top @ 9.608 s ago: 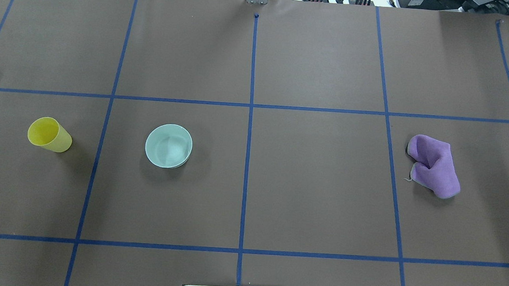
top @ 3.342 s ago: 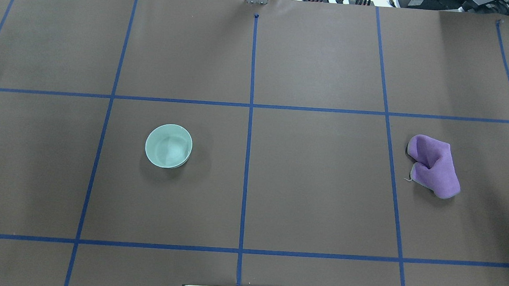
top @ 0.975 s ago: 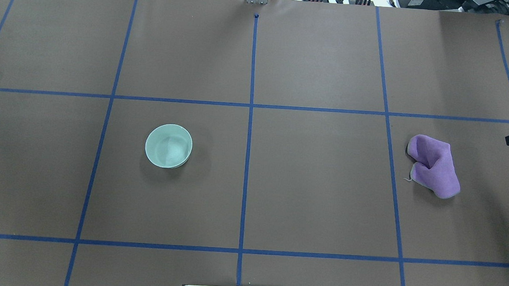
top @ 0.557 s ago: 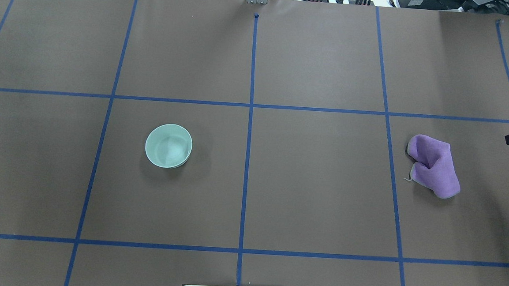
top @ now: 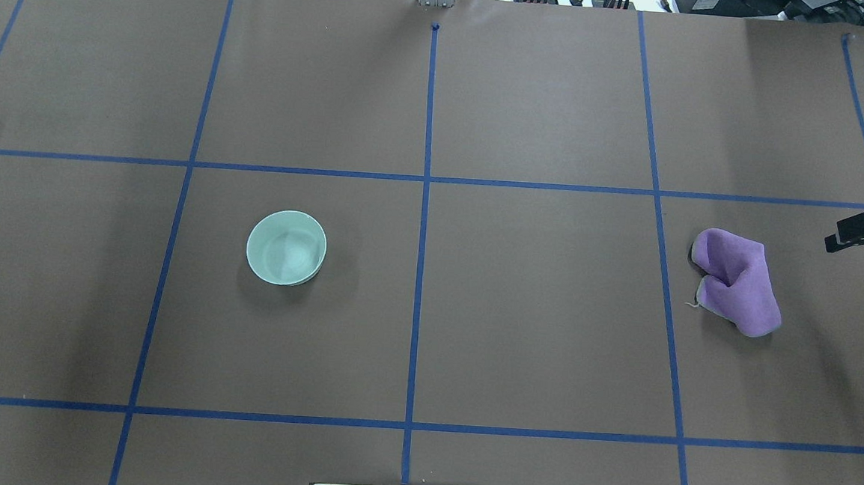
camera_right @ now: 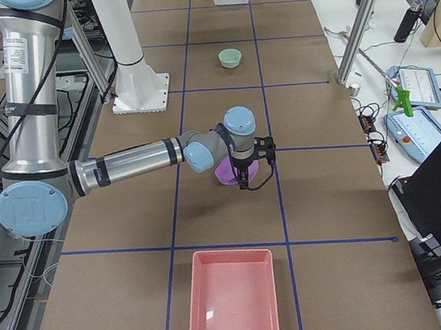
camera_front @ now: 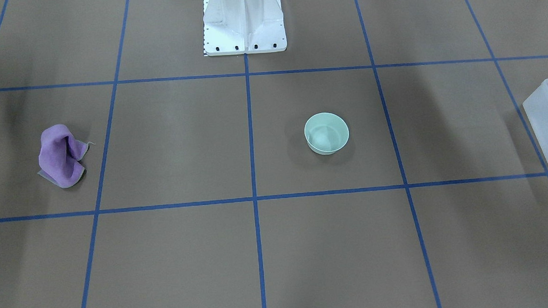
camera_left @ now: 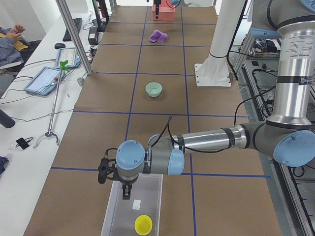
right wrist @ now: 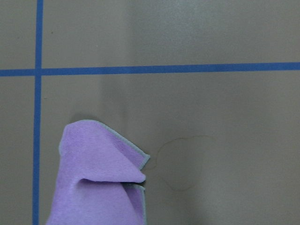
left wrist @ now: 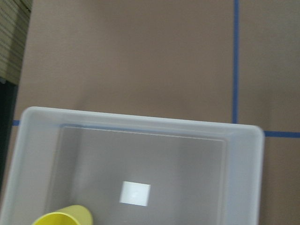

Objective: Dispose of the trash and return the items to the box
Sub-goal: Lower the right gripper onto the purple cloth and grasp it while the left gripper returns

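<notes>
Two grippers, finger spread impossible to tell: left gripper (camera_left: 126,192) hanging over box (camera_left: 111,215) with yellow cup (camera_left: 143,224) inside, right gripper (camera_right: 243,180) near purple cloth (top: 737,284). Mint-green bowl (top: 286,247) upright, left of centre, well apart from box.

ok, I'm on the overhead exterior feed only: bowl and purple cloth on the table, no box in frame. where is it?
Observer: Past your left edge. The box sits at the table's end on the robot's left, under the left gripper.
Operator: anything in it?
Observer: A yellow cup, near one end of it.
Operator: and where would trash go?
Observer: Can't say for sure, but a pink bin sits at the opposite end of the table, beyond the right gripper and the purple cloth.
</notes>
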You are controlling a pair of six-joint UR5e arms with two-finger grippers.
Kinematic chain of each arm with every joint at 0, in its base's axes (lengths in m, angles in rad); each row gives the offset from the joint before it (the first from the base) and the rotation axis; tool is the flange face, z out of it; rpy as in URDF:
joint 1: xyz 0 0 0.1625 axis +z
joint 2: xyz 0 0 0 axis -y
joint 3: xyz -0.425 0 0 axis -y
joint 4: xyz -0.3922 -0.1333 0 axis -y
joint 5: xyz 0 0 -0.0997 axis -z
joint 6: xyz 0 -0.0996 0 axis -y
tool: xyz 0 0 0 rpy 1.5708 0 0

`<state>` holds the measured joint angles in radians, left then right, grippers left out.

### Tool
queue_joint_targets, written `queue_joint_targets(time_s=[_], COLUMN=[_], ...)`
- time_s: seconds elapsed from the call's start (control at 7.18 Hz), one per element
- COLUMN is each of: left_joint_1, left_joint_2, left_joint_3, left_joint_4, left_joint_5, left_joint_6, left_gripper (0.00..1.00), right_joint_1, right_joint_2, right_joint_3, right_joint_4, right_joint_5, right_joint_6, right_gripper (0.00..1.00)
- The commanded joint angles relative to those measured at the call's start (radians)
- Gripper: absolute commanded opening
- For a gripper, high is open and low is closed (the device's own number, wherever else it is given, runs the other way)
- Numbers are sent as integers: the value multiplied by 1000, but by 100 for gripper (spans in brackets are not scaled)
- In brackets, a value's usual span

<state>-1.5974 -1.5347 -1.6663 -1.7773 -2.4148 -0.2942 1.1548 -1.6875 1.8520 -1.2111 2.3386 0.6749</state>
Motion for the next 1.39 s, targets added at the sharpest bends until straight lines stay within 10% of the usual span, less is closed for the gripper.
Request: queue_joint_targets(time_s=[0.0, 0.56, 1.11, 1.25], left_joint_1=[153, 489, 709, 787], left_joint_2=[18, -18, -134, -175], left_joint_3=[-174, -326, -322, -313], left_joint_4=[1, -23, -36, -33], left_joint_5=[3, 152, 298, 348], left_joint_6=[-270, -766, -1058, -1129], left_gripper=[93, 94, 94, 94], right_joint_1=[-107, -274, -271, -267], right_joint_2=[17, 68, 51, 51], right_joint_3=[0, -10, -19, -17], right_joint_4=[132, 139, 131, 131], right_joint_5=[-50, -192, -185, -176], right_joint_6=[237, 390, 370, 338], right_gripper=[100, 100, 0, 0])
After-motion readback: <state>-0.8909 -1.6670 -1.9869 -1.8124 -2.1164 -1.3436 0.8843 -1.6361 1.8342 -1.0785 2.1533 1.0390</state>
